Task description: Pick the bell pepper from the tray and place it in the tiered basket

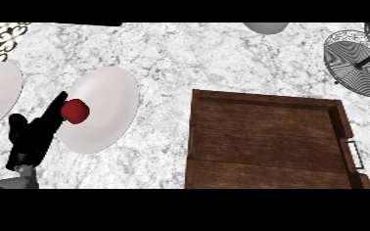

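Bell pepper (75, 111) — round, red — at plate's (104, 103) edge.

Non-task items on the counter: four noted.
The counter (217, 58) has a white-and-grey marbled top that fills the view. A round white plate (104, 103) lies flat at the left, at mid depth. A second white plate (6, 89) lies just beside it, further left, and is cut by the view's left edge so that only part shows; a narrow strip of marble separates the two. At the far edge, right of centre, a grey rounded object (266, 27) is cut off by the view's top; its kind cannot be determined. In the far left corner sits a white item with black scrollwork (13, 33), partly out of view and likewise unidentified.
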You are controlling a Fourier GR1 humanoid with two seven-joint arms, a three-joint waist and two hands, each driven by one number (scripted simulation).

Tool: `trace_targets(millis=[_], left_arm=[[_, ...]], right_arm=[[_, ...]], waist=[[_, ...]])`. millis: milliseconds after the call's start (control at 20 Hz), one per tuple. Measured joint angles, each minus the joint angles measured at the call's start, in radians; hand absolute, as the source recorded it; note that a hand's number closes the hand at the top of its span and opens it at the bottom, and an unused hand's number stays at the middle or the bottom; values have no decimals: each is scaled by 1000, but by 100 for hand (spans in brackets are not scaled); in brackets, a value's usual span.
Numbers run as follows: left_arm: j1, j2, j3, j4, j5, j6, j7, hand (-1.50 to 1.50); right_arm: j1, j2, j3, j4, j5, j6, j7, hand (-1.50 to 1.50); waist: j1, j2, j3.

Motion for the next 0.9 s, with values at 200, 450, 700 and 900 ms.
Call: trace_targets(millis=[200,450,700,900], left_arm=[[7,-7,-3,-19,4,1,16,0],[10,0,2,-24,7,-6,17,0],[5,-3,2,-25,8,-6,28,0],[3,-6,0,-18,-3,3,22,0]], right_arm=[[13,-42,-58,47,-44,-72,-74,150],[27,-99,-72,120,-42,-83,-145,150],[10,-182,35,227,83,103,-159,150],[-27,-232,90,274,141,233,-221,150]], waist=[[2,-1,-1],[4,2,-3],[3,1,-5],[1,-2,-4]])
